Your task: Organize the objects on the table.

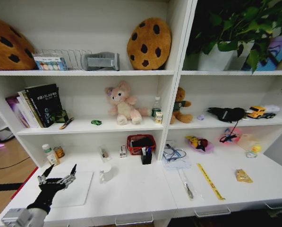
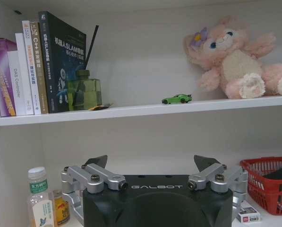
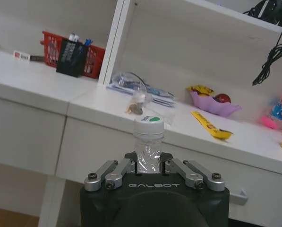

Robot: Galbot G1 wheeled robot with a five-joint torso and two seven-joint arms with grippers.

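Right pincer point(image 3: 150, 166) clamps a bottle point(image 3: 149, 137) in front of the desk point(image 1: 131, 189) edge. Left pincer point(image 1: 58, 173) wide above desk. Clutter remains; little appears done.

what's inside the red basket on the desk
The red basket holds a dark flat object; a black pen holder with pens stands in front, hiding its lower part. Anything beneath the dark object is covered.
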